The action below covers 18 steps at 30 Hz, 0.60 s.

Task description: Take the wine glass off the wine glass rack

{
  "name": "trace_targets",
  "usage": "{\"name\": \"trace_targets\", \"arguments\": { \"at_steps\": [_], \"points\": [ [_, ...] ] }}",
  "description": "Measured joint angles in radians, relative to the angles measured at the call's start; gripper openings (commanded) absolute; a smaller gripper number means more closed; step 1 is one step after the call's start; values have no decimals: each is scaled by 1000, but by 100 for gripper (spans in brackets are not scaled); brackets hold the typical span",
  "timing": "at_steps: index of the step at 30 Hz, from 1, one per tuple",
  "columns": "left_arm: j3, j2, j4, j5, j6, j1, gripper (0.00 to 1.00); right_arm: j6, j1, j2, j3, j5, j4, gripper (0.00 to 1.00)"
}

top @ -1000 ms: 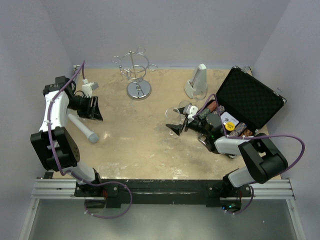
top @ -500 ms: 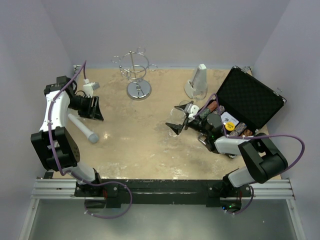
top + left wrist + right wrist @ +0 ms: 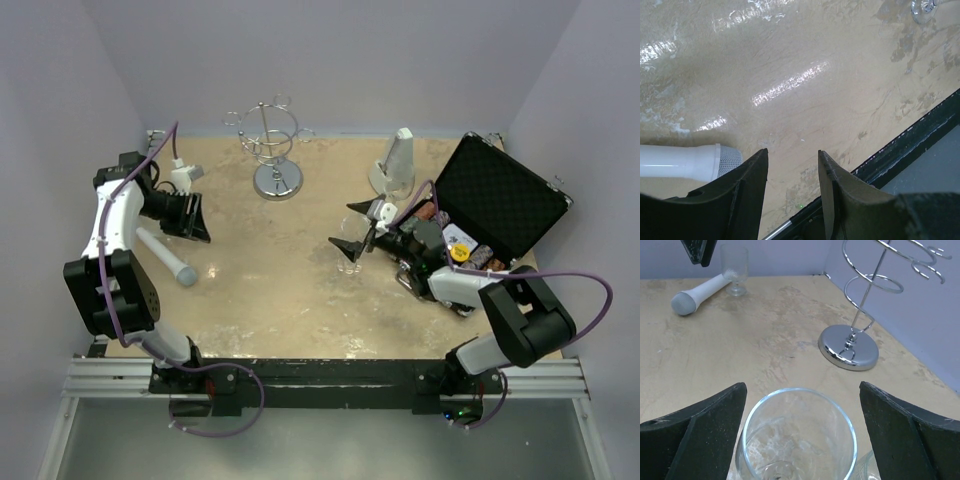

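1. The wine glass rack (image 3: 849,347) is chrome-plated metal wire, mirror-bright, and its disc base is polished and reflective.
2. The wine glass (image 3: 799,440) is clear, smooth glass, faintly smudged inside.
3. The table (image 3: 790,75) has a beige stone-look top, smooth, with glossy streaks of reflected light.
4. The microphone (image 3: 696,293) has a smooth white plastic handle and a grey wire-mesh head.
5. The right gripper (image 3: 802,387) has fingers (image 3: 900,425) of matt black plastic, finely grained.
6. The case (image 3: 500,195) is black, and its open lid has a dull, dimpled lining.

Between my right fingers (image 3: 700,435) the wine glass (image 3: 799,435) shows only its bowl; its foot falls below the picture's edge. Beyond them, the wine glass rack (image 3: 850,347) loses its upper arms at the top edge. Beside my left fingers (image 3: 750,195), the microphone (image 3: 685,161) has its handle cut off.
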Motion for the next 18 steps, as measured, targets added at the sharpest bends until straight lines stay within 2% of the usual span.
{"name": "trace_targets", "arguments": {
  "at_steps": [8, 18],
  "points": [
    [0, 15, 35, 29, -4, -1, 49, 2, 0, -53, 72, -2, -89, 99],
    [-31, 24, 137, 93, -21, -1, 49, 41, 0, -72, 256, 37, -284, 98]
  ]
}}
